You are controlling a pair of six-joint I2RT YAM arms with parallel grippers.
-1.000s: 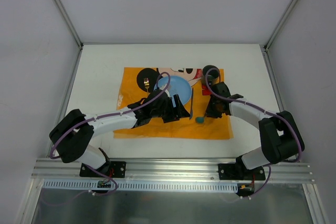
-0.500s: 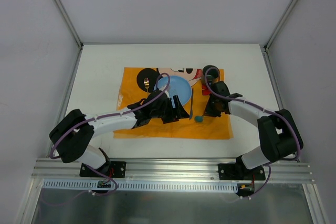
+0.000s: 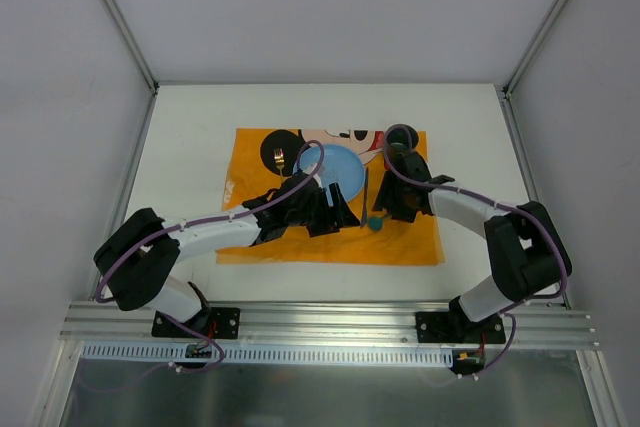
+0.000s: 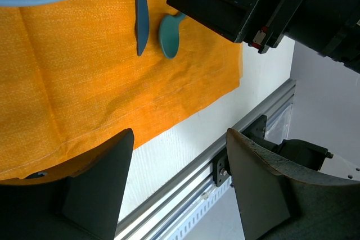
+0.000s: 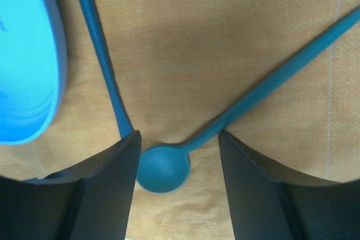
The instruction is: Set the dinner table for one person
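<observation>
An orange placemat (image 3: 330,247) lies on the white dinner table (image 3: 200,117). On it are a blue plate (image 3: 338,161), a dark blue knife (image 3: 365,192) right of the plate, and a teal spoon (image 3: 376,223). In the right wrist view the spoon (image 5: 164,168) lies flat on the cloth, its bowl between the spread fingers of my open right gripper (image 5: 179,139) and its handle running up to the right. The knife (image 5: 95,43) lies just left of it. My left gripper (image 4: 179,139) hangs open and empty over the placemat's near edge, just left of the knife in the top view.
A black cup (image 3: 402,135) stands at the placemat's back right, behind my right wrist. A small fork (image 3: 280,158) lies left of the plate. An aluminium rail (image 3: 330,322) runs along the near edge. Grey walls close the back and sides.
My right gripper has gone from shut to open, and the spoon now lies on the placemat, its bowl slightly further left, close to the knife's tip. The left arm has not moved.
</observation>
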